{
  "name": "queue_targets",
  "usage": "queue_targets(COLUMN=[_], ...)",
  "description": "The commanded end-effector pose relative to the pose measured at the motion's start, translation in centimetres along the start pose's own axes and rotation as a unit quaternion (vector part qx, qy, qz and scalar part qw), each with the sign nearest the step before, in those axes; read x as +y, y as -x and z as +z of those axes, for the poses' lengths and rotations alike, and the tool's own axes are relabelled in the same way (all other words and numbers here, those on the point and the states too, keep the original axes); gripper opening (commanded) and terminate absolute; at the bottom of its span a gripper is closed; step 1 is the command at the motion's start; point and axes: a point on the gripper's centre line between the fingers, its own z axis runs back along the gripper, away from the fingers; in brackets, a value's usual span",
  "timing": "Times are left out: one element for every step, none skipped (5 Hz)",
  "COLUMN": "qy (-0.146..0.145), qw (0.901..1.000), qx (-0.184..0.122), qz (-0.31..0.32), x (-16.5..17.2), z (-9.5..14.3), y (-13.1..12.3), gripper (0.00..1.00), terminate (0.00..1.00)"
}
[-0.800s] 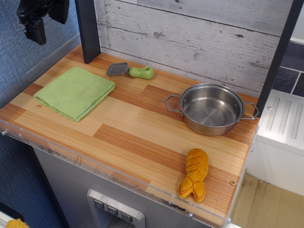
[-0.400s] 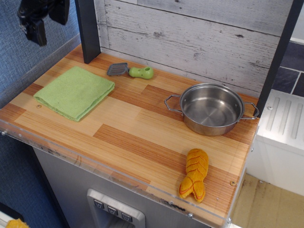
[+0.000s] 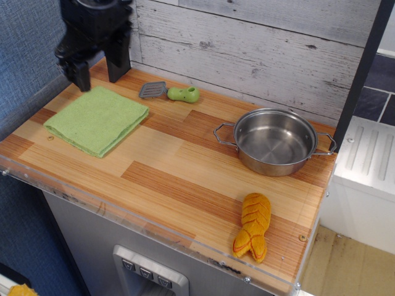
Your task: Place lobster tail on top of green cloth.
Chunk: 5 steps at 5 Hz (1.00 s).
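Note:
The lobster tail (image 3: 252, 226) is an orange-yellow ribbed plush with a forked, red-edged fin. It lies at the front right of the wooden counter, fin toward the front edge. The green cloth (image 3: 97, 119) lies folded flat at the left of the counter. My black gripper (image 3: 97, 73) hangs at the back left, above the cloth's far corner and far from the lobster tail. Its fingers stand apart and hold nothing. The right finger blends into the dark post behind it.
A steel pot (image 3: 275, 141) with two handles stands at the right, behind the lobster tail. A small green-handled utensil (image 3: 170, 92) lies near the back wall. A dark post (image 3: 119, 73) stands at the back left. The counter's front edge (image 3: 148, 223) has a clear lip.
The gripper has moved right and down from the top left corner to just above the cloth's far corner. The lobster tail, cloth and pot have not moved.

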Motion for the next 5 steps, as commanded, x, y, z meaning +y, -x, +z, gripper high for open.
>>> queue_targets(qy=[0.083,0.108,0.128,0.148,0.17], qw=[0.9899,0.9761,0.9614,0.9443,0.9134], qx=[0.029,0.045,0.053,0.055,0.064], qz=[-0.111,-0.183,-0.238,-0.289,-0.365], x=[0.3,0.5,0.1,-0.5,-1.2], z=[2.4,3.4,3.6,3.9,3.3], y=[5.1,8.3,10.9,12.5,14.9], gripper=[1.0,1.0,1.0,1.0,1.0], terminate=[0.0,0.0,0.0,0.0,0.0])
